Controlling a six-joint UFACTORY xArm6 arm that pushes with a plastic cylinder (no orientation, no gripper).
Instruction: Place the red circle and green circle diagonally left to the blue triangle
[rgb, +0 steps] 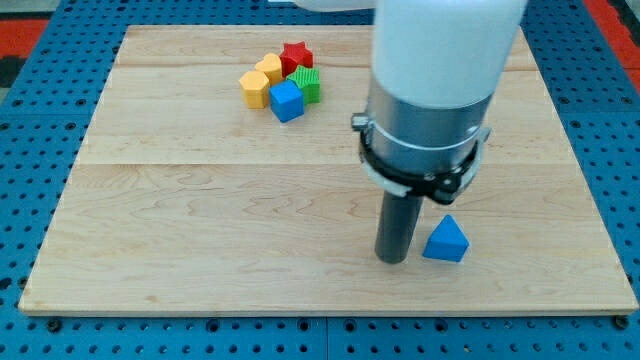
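The blue triangle (446, 241) lies at the view's lower right of the wooden board (200, 220). My tip (392, 259) rests on the board just left of it, a small gap apart. No red circle or green circle shows; the arm's wide body hides part of the board's upper right. A cluster at the view's upper left holds a red star (296, 55), a green block (309, 86), a blue cube (286, 101) and two yellow blocks (255, 88).
The board sits on a blue pegboard table (40, 120). The arm's white and grey body (440, 90) looms over the view's right half.
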